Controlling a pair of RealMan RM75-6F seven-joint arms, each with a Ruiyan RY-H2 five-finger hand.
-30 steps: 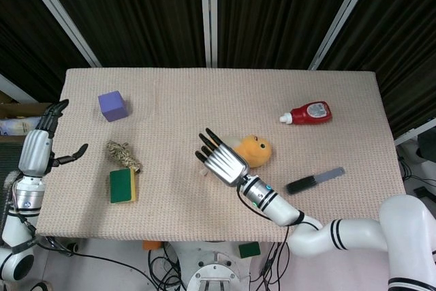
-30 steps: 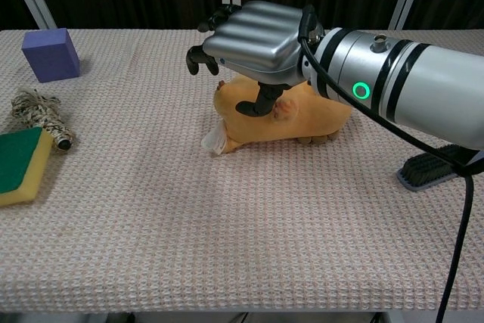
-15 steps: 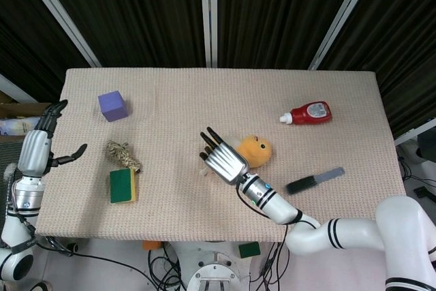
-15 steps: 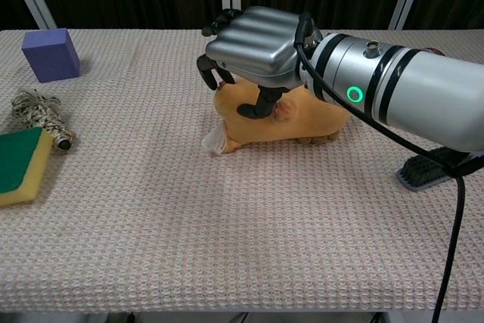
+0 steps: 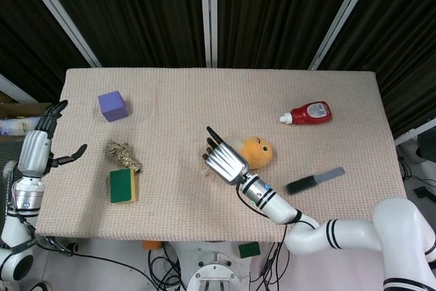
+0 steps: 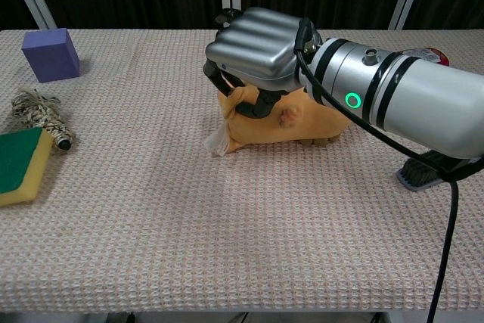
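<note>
An orange plush toy (image 5: 259, 149) (image 6: 306, 122) lies on its side near the middle of the woven table mat (image 5: 204, 100). My right hand (image 5: 225, 160) (image 6: 257, 47) sits over the toy's left end, and its fingers curl down around that end and grip it. A white tag sticks out of the toy below the hand. My left hand (image 5: 41, 144) hangs off the table's left edge with its fingers spread, holding nothing; the chest view does not show it.
A purple cube (image 5: 112, 105) (image 6: 51, 54) stands at the back left. A rope bundle (image 5: 122, 153) (image 6: 41, 115) and a green-and-yellow sponge (image 5: 123, 185) (image 6: 19, 164) lie at the left. A red ketchup bottle (image 5: 310, 112) and a black brush (image 5: 315, 180) (image 6: 423, 172) lie on the right.
My right hand has shifted slightly right over the toy, and its outstretched fingers have curled down around the toy's left end. The left hand has not moved.
</note>
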